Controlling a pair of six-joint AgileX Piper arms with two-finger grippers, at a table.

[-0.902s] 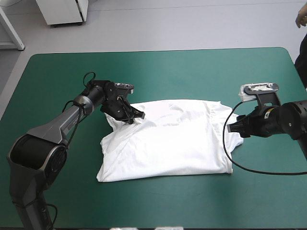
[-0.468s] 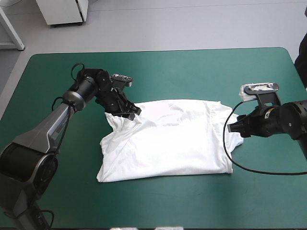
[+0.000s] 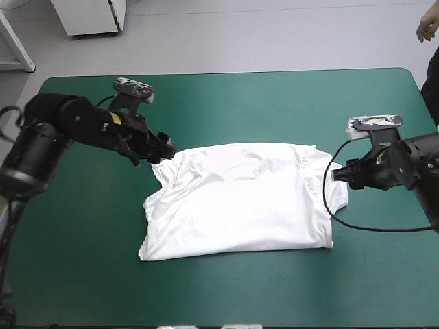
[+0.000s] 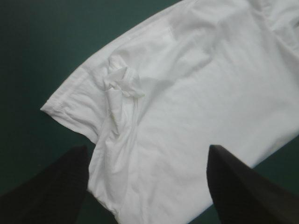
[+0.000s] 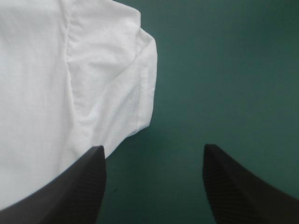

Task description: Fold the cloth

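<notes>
High view: you have one table with a teal-green cover (image 3: pixel 274 103). Near its middle lies one white short-sleeved fabric T-shirt (image 3: pixel 240 199), spread mostly flat and wrinkled toward its far left corner.

Grippers, count two. The left gripper (image 3: pixel 161 147) is backing away from that far left corner; the right gripper (image 3: pixel 341 176) is just beside the shirt's right edge. Both are spread wide and hold nothing. Each wrist view shows two black fingers standing apart, four in all.

Sleeves, count two. The left sleeve (image 4: pixel 79 107), with one small bunched pucker (image 4: pixel 122 84) beside it, lies ahead of the left fingers. The right sleeve (image 5: pixel 135 79) lies ahead of the right gripper, toward one finger, with bare cover beside it.

Judgement: the step in hand looks like the left gripper backing away from the left sleeve while the right goes to take hold at the right sleeve.
- Set the right pair of fingers astride the hem before pinching.
- Take every layer there.
- Lift that side evenly so no pucker folds in.
</notes>
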